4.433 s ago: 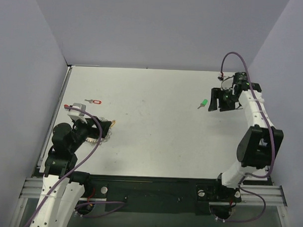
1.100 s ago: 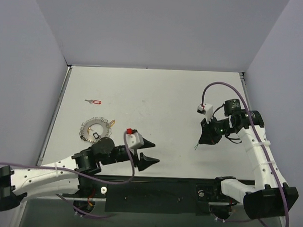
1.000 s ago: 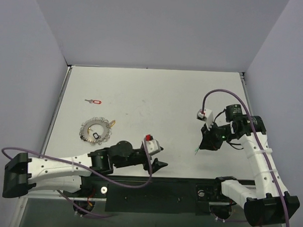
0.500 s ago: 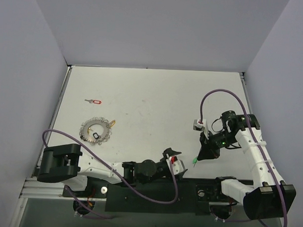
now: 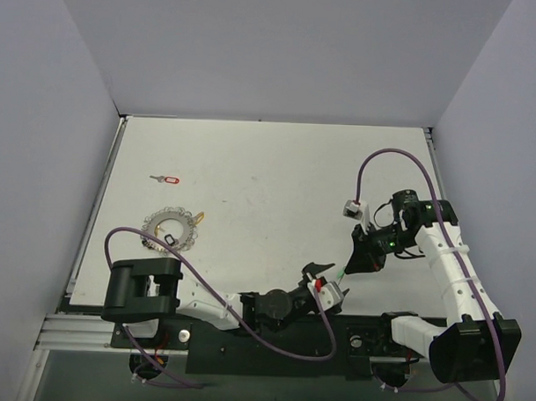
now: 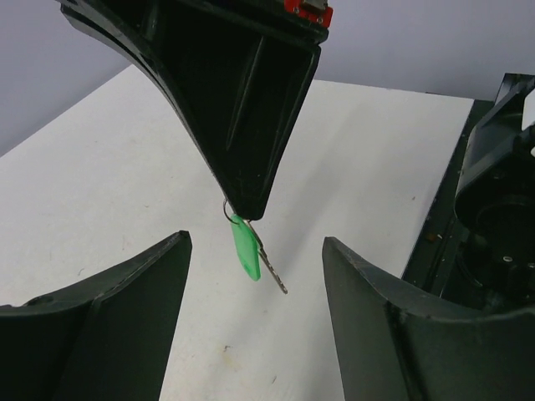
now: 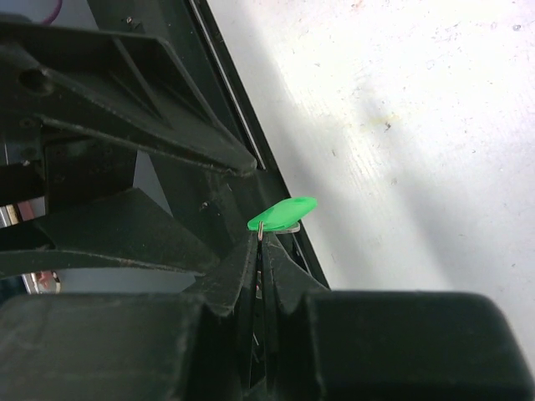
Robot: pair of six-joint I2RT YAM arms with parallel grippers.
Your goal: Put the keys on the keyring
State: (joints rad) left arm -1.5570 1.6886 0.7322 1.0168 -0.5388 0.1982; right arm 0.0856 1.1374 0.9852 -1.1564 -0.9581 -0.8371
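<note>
Green key (image 6: 247,248) pinched in right gripper (image 6: 243,209).

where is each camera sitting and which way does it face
Top external: above and behind the arm bases, looking down on the white table; both arms show, open left gripper facing shut right gripper.
Left wrist: on the left arm, looking between its own fingers at the right gripper's tip, where a small green-headed metal key hangs.
Right wrist: on the right arm, looking along its own shut fingers, past the key, at the left gripper.
Shared: both wrist views show that key and the opposite gripper.
</note>
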